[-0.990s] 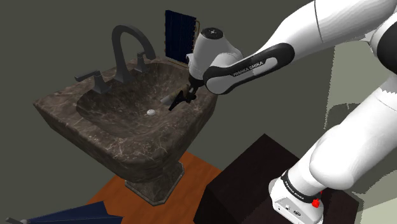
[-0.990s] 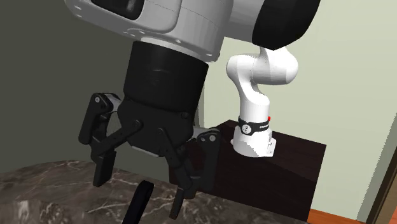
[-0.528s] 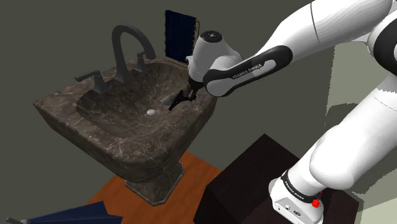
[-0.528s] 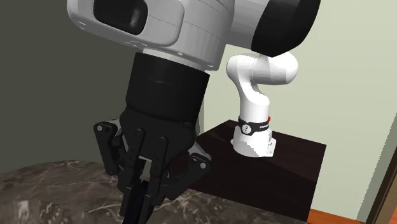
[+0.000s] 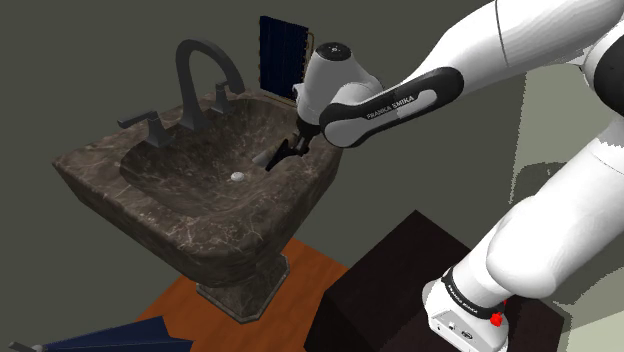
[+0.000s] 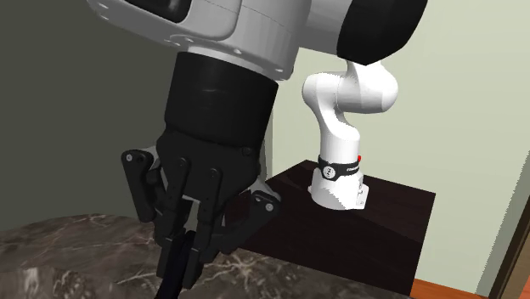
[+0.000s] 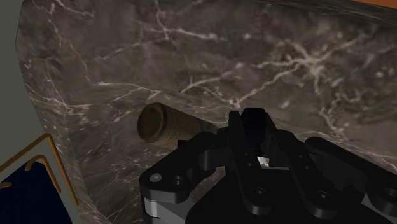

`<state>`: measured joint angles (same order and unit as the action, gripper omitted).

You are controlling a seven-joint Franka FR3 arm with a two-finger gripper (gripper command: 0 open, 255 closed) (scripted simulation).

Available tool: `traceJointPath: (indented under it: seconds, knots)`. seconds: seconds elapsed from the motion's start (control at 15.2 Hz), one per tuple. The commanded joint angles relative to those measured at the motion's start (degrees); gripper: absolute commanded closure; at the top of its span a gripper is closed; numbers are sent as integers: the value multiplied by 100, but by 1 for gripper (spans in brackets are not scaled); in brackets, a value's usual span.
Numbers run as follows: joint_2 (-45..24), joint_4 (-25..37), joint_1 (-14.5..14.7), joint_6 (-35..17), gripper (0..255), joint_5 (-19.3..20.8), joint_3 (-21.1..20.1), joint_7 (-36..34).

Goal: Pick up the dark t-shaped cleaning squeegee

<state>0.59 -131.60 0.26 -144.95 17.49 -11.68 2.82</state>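
Observation:
The squeegee (image 5: 272,160) is a dark, slim tool lying against the inner wall of the dark marble sink (image 5: 110,175), on the side nearest the arm. My black gripper (image 5: 293,148) comes down on its upper end. In the second exterior view the gripper (image 6: 188,251) is shut, with the squeegee's black blade (image 6: 176,272) pinched between the fingers and running down out of the picture. In the wrist view a ribbed brownish handle end (image 7: 162,124) sticks out past the gripper (image 7: 251,137) over the marble (image 7: 254,57). The T-shaped blade is between the fingers.
A tall curved faucet (image 5: 195,70) with side levers stands at the sink's back rim, and a pale drain (image 5: 237,176) sits in the bowl. A dark blue towel (image 5: 280,45) hangs on the wall behind. The dark stand (image 5: 390,280) is at the shoulder view's lower right, over an orange floor.
A second ago the fingers stood open astride the blade; they have since shut on it. Over the last half second the hand has risen slightly.

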Motion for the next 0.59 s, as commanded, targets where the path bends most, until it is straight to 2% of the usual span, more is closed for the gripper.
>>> traceJointPath:
  seconds: [0.0, 0.53]
  knots:
    - [94, 51, 10, 137, 255, -84, -9, 70]
    - [420, 336, 42, 716, 255, -369, -6, 350]
